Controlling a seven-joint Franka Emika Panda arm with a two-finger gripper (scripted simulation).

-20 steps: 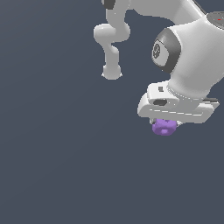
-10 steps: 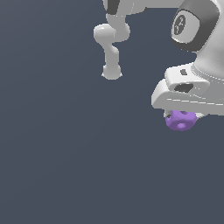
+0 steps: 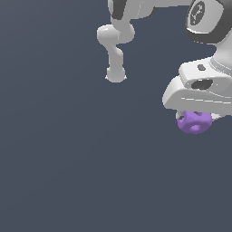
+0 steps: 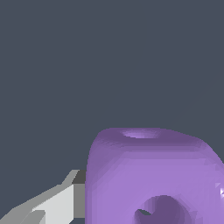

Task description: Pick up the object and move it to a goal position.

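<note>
We see the gripper [image 3: 194, 118] clamped on the purple block [image 3: 194, 122] — it hangs beneath the white hand at the exterior view's right, one finger [image 4: 57, 203] pressed against its side.

The arm [image 3: 115, 50] looks like smooth white plastic with a soft sheen, light catching its rounded joints. Near the wrist a dark grey band [image 3: 206, 38] has a duller, rubbery look. The claw [image 3: 195, 118] has a body of the same pale, moulded finish, clean and unmarked. The purple block [image 4: 153, 179] seems a matt, slightly waxy plastic, its rounded faces faintly faceted and its holes shaded darker inside. One finger [image 4: 57, 205] beside it looks flat white with a grey pad. The backdrop [image 3: 59, 158] is an even, matt slate grey.
</note>
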